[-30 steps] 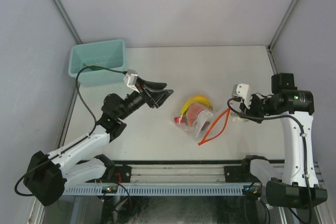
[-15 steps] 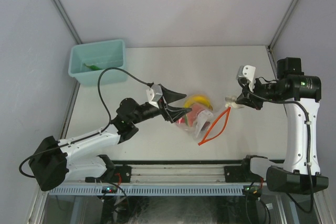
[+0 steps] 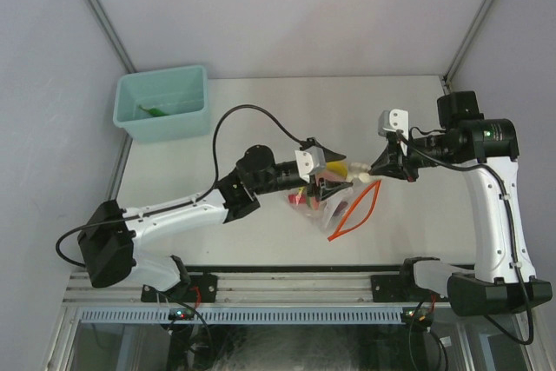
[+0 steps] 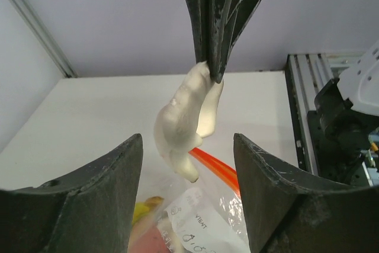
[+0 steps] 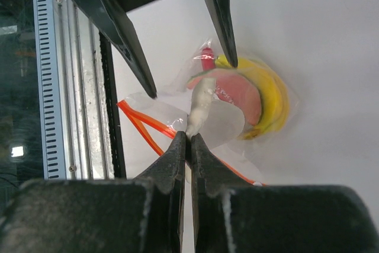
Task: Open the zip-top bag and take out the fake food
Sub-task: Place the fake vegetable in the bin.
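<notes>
1 whitish piece hangs pinched in right end effector.

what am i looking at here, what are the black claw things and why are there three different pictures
These are two robot arms bolted at the near edge of a table. The wide picture comes from a fixed camera above and behind them. The other two come from a small camera on each wrist, so the dark prongs at the bottom of those are that arm's own pincer.

On the table lies a clear zip-top bag, its orange zip strip apparently parted, with a yellow toy banana and a red piece inside. A teal bin sits at the far left, with a green piece in it.

The right pincer is shut on a whitish toy piece, which hangs over the bag. The left pincer is open just beside that piece and holds nothing.
</notes>
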Available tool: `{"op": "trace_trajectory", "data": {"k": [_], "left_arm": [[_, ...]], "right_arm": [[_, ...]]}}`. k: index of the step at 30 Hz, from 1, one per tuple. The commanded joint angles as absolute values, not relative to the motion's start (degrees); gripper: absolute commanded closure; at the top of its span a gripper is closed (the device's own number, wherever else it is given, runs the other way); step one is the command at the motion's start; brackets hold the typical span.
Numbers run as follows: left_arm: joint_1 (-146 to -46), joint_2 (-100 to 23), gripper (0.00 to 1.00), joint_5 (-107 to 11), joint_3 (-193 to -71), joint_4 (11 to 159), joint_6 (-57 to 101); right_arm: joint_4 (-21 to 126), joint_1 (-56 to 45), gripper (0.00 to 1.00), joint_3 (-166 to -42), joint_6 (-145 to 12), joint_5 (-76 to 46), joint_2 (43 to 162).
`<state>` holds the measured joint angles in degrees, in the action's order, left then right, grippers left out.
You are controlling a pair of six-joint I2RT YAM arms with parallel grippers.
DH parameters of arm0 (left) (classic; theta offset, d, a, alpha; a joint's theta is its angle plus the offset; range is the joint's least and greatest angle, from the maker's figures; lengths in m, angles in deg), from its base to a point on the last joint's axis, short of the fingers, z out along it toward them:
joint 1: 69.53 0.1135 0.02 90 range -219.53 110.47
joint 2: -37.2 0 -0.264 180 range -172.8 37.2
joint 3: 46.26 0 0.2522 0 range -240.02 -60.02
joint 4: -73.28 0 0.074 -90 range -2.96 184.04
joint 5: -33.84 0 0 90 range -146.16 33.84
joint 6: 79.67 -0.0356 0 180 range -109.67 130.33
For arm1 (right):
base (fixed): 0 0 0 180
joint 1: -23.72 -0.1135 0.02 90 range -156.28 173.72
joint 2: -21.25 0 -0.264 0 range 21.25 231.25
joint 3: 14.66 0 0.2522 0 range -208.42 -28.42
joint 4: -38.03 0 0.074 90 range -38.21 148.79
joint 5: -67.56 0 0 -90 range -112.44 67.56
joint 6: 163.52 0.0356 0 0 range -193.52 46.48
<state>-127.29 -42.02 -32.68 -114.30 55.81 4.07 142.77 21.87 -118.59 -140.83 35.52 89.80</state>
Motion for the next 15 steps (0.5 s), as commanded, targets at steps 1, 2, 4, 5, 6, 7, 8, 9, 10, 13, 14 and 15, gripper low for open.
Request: {"op": "trace_trajectory", "data": {"k": [1,2,4,5,6,7,8,9,10,13,14,15], "left_arm": [[-128.6,-43.8,0.35,-36.1,-120.0,61.4,-1.5],[-128.8,-44.1,0.35,-36.6,-120.3,61.8,-1.8],[-129.1,-44.8,0.37,-37.1,-120.9,62.4,-2.0],[-129.2,-45.0,0.38,-37.4,-121.0,62.3,-2.0],[-129.4,-45.2,0.39,-37.6,-121.3,62.3,-1.9],[-129.5,-45.5,0.4,-37.7,-121.5,62.3,-1.9],[-129.7,-45.6,0.4,-37.7,-121.6,62.3,-1.9],[-129.8,-45.9,0.42,-37.8,-121.9,62.3,-1.7],[-130.0,-46.0,0.43,-37.8,-122.1,62.3,-1.6],[-130.2,-46.4,0.46,-38.0,-122.5,62.3,-1.2],[-130.2,-46.5,0.47,-38.0,-122.5,62.4,-1.1],[-130.3,-46.6,0.48,-38.0,-122.6,62.4,-1.0]], "right_arm": [[141.3,20.3,1.0,-118.8,-141.9,37.9,89.7],[141.2,20.0,1.0,-118.7,-141.9,37.9,89.7],[141.1,19.3,1.0,-118.4,-142.0,37.8,89.8],[141.0,19.1,1.0,-118.3,-141.9,37.8,89.7],[140.8,18.9,1.0,-118.1,-141.7,38.0,89.8],[140.6,18.6,1.0,-118.1,-141.7,38.0,89.8],[140.5,18.4,1.0,-118.0,-141.5,38.0,89.8],[140.4,18.3,1.0,-117.8,-141.5,37.9,89.9],[140.3,18.2,1.0,-117.7,-141.4,38.0,89.9],[140.1,17.8,1.0,-117.3,-141.2,38.0,89.9],[140.0,17.7,1.0,-117.1,-141.1,37.9,89.9],[139.9,17.6,1.0,-116.9,-141.1,37.8,89.9]]}}
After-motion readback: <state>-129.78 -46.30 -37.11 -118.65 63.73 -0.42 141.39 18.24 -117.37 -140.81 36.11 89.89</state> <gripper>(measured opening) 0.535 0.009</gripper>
